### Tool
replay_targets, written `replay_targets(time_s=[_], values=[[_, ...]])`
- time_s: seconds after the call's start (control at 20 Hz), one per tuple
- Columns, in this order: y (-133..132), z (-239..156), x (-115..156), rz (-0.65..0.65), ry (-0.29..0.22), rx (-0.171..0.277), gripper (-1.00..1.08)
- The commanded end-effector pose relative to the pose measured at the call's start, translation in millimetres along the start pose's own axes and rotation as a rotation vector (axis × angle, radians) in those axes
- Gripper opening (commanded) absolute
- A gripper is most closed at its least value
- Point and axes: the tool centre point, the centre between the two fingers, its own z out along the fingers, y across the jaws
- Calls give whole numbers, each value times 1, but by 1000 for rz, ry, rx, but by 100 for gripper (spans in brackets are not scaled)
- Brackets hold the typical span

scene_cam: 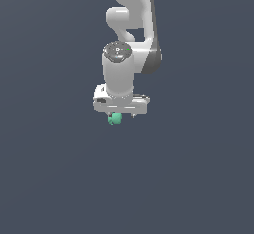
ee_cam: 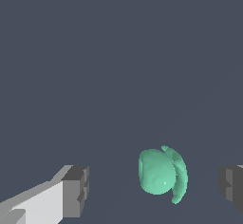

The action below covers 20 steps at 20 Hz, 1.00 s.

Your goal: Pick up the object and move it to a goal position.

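Note:
The object [ee_cam: 161, 173] is a small teal-green lumpy blob with a curved ridge on one side. In the wrist view it lies between my two dark fingertips [ee_cam: 76, 190], nearer one of them, with a gap on each side. My gripper [ee_cam: 154, 190] is open above it and touches nothing. In the exterior view the object [scene_cam: 115, 118] peeks out just under the white hand, and the gripper [scene_cam: 120, 116] hangs straight down over it; the fingers are mostly hidden by the hand.
The ground is a plain dark grey-blue surface [scene_cam: 198, 178] with nothing else on it. The white arm [scene_cam: 130, 20] rises behind the hand toward the top of the exterior view.

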Motion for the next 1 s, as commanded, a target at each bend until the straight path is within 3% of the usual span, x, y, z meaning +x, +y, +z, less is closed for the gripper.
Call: replay_targets(time_s=[0.0,0.45,0.95], values=[[0,0,0,0,-1,1,100],[10,18,-13,9,6,4,100],[34,59,-49,35,23,8,100]])
